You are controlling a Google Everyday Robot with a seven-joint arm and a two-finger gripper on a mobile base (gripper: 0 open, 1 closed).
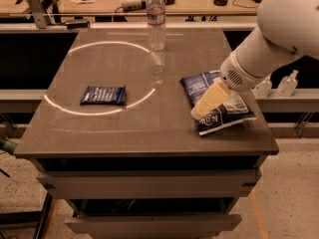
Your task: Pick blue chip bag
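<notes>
The blue chip bag (228, 115) is a large puffy dark-blue bag with white print. It lies on the right side of the table (149, 133), near the right edge. My gripper (205, 106) is cream-coloured and reaches down from the white arm (269, 44) at the upper right. It sits right over the middle of the bag and covers part of it. I cannot tell whether it touches the bag.
A small flat dark-blue packet (103, 94) lies on the left half of the table, on a white ring of light. A clear water bottle (156, 19) stands at the far edge. Benches with tools stand behind. Small bottles (288, 83) stand to the right.
</notes>
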